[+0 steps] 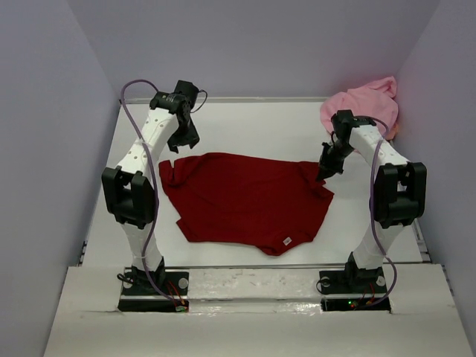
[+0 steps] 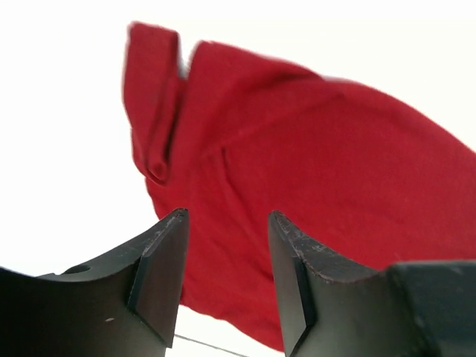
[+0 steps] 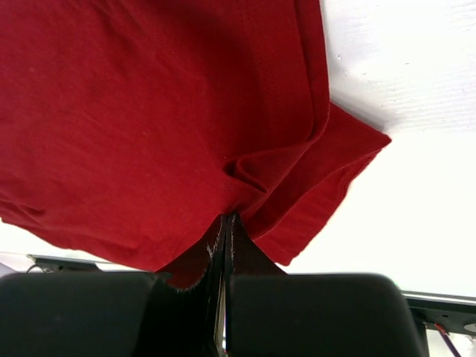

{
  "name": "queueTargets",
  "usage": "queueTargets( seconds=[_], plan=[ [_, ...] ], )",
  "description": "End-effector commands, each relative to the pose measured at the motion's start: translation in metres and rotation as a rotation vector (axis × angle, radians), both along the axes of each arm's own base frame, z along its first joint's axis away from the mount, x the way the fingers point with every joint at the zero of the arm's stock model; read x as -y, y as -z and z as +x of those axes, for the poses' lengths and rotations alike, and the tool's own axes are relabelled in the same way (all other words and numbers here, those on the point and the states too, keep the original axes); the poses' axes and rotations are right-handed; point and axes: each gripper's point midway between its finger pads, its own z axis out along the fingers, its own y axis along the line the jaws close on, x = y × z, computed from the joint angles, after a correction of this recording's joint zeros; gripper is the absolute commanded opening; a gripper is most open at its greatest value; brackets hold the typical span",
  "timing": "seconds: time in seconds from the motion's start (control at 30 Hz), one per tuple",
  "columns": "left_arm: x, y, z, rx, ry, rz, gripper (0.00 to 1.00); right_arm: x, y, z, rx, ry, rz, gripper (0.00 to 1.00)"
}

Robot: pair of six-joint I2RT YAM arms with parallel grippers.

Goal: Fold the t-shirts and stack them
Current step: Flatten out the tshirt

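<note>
- Two t-shirts, both soft, plain knit cloth.
- The dark red t-shirt [image 1: 249,201] lies spread on the middle of the white table [image 1: 260,119], mostly flat. It has one short sleeve folded in a roll at its left corner, and a small white label shows at its near hem.
- The light pink t-shirt [image 1: 364,108] sits in a crumpled heap at the far right corner of the table, apart from the red one.
- Two white arms with black joints, each with one black two-fingered gripper.
- The left gripper [image 2: 227,223] hangs above the red shirt's far left corner, its matte wedge-shaped fingers [image 2: 160,275] parted and nothing between them.
- The right gripper [image 3: 225,227] is pressed closed on a pinch of the red shirt's right edge, where the cloth puckers into folds at the tips.
</note>
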Motion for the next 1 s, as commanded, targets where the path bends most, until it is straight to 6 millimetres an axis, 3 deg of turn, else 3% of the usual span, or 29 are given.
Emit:
queueTargets(
  seconds=[0.0,0.07,0.1,0.13,0.33,0.4,0.43,0.5,0.53,0.67,0.8,0.83,0.97],
  plan=[
    [-0.031,-0.022,0.011,0.073,-0.021,0.160,0.56,-0.006,-0.019,0.014,0.072,0.006,0.039,0.00],
    [-0.037,-0.031,0.019,0.112,-0.072,0.154,0.66,-0.006,-0.018,0.014,0.067,0.004,0.035,0.00],
    [-0.041,-0.034,0.022,0.129,-0.081,0.171,0.89,-0.005,-0.020,0.017,0.077,-0.001,0.029,0.00],
    [-0.039,-0.039,0.032,0.168,-0.067,0.167,0.99,-0.004,-0.021,0.017,0.074,-0.001,0.026,0.00],
    [-0.047,-0.025,0.062,0.163,-0.033,0.183,0.96,-0.008,-0.026,0.025,0.081,-0.007,0.044,0.00],
    [-0.038,-0.024,0.079,0.219,0.015,0.067,0.93,-0.009,-0.027,0.026,0.079,-0.012,0.049,0.00],
    [-0.053,-0.026,0.088,0.251,0.012,0.050,0.96,-0.009,-0.030,0.029,0.086,-0.018,0.048,0.00],
    [-0.057,-0.024,0.093,0.257,0.062,0.018,0.99,-0.008,-0.033,0.031,0.092,-0.020,0.042,0.00],
    [-0.072,-0.024,0.095,0.241,0.030,0.031,0.99,-0.007,-0.035,0.032,0.098,-0.026,0.040,0.00],
    [-0.091,-0.003,0.090,0.177,-0.021,-0.045,0.99,-0.009,-0.036,0.033,0.095,-0.033,0.048,0.00],
    [-0.077,0.041,0.071,0.028,-0.001,-0.238,0.99,-0.009,-0.038,0.035,0.106,-0.035,0.053,0.00],
    [-0.073,0.061,0.062,-0.031,0.008,-0.271,0.99,-0.009,-0.038,0.036,0.108,-0.037,0.053,0.00],
    [-0.054,0.075,0.056,-0.025,0.064,-0.382,0.99,-0.011,-0.036,0.037,0.104,-0.034,0.064,0.00]
  ],
)
